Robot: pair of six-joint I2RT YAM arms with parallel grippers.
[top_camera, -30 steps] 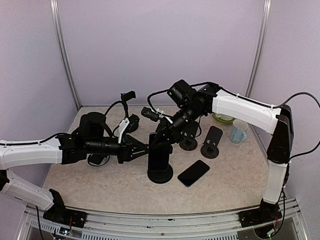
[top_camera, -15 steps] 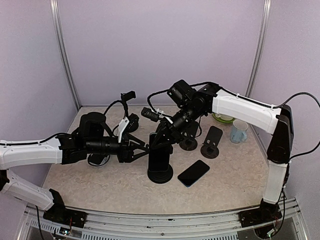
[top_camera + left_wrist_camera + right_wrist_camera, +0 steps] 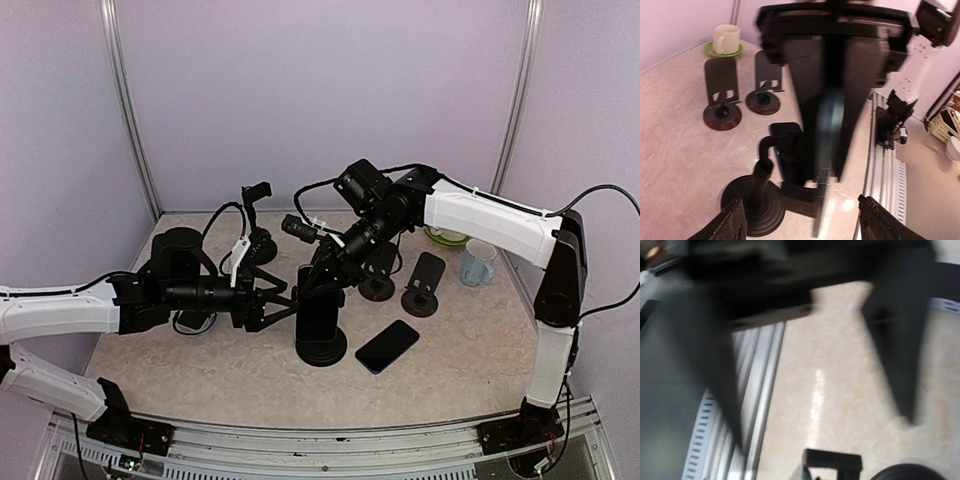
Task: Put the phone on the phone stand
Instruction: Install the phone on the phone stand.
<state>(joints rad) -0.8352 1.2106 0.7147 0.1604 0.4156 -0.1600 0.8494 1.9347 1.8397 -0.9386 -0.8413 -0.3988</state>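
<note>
Where the phone (image 3: 318,308) stands: upright on the stand (image 3: 320,350), tabletop (image 3: 200,370) centre.
My left jaws: spread at its 9 o'clock, not touching.
My right jaws: pressed together at its top, probably steadying it.

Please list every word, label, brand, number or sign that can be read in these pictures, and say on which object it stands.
None: no text can be read in any view.
The phone lying flat shows only a dark, blank screen.
The light blue mug and the two empty phone stands show no print.
The right wrist view is too blurred for lettering.
</note>
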